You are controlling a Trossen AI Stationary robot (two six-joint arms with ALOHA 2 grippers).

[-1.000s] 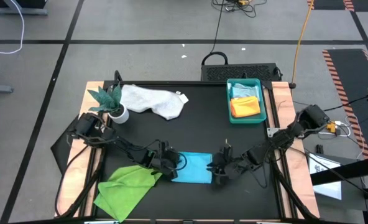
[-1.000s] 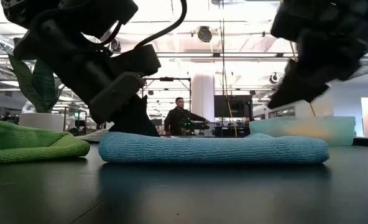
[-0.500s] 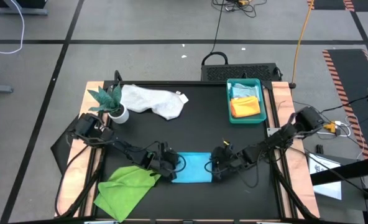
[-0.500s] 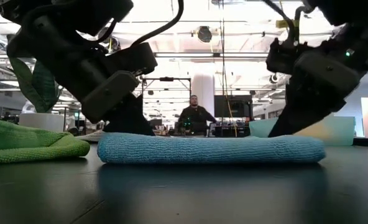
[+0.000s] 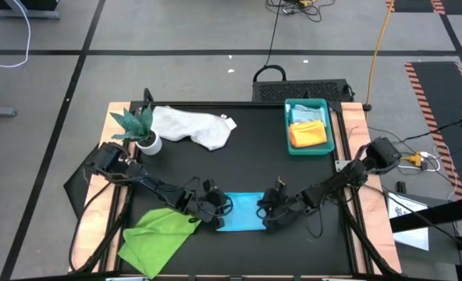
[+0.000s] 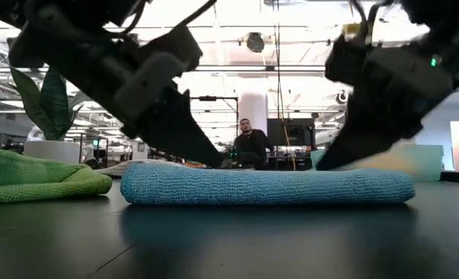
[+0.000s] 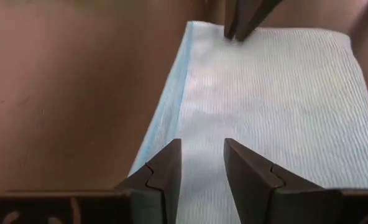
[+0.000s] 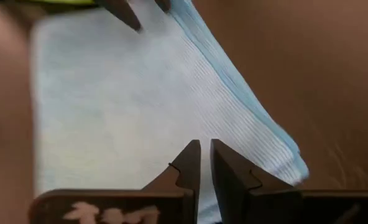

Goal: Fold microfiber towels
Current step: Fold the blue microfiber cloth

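A bright turquoise-blue towel (image 5: 245, 212) lies folded into a flat strip near the table's front edge; the low view shows it as a thick pad (image 6: 268, 187). My left gripper (image 5: 215, 211) stands open over the towel's left end (image 7: 202, 146), cloth showing between its fingers. My right gripper (image 5: 268, 209) slants down onto the towel's right end, fingers almost together (image 8: 204, 146). A lime green towel (image 5: 161, 238) lies crumpled at the front left, and a white-grey towel (image 5: 192, 125) at the back. My left gripper slants down over the towel's left end (image 7: 190, 118); I cannot tell whether its tips touch the cloth. My right gripper rests its nearly closed fingertips (image 8: 193, 149) on the top layer at the towel's right end (image 8: 171, 134), slanting down from the right. Whether cloth is pinched between them I cannot tell. The towel lies flat on the table.
A teal tray (image 5: 288, 129) at the back right holds a pale blue and an orange towel. A small plant in a white pot (image 5: 141, 133) stands at the back left beside the white-grey towel. A person (image 6: 249, 147) is in the room beyond the table.
My right gripper has come down and toward the table's left, from above the towel's right end onto its top. My left gripper has tipped, and its fingertips now reach farther in over the towel. The towel has stayed flat in place.
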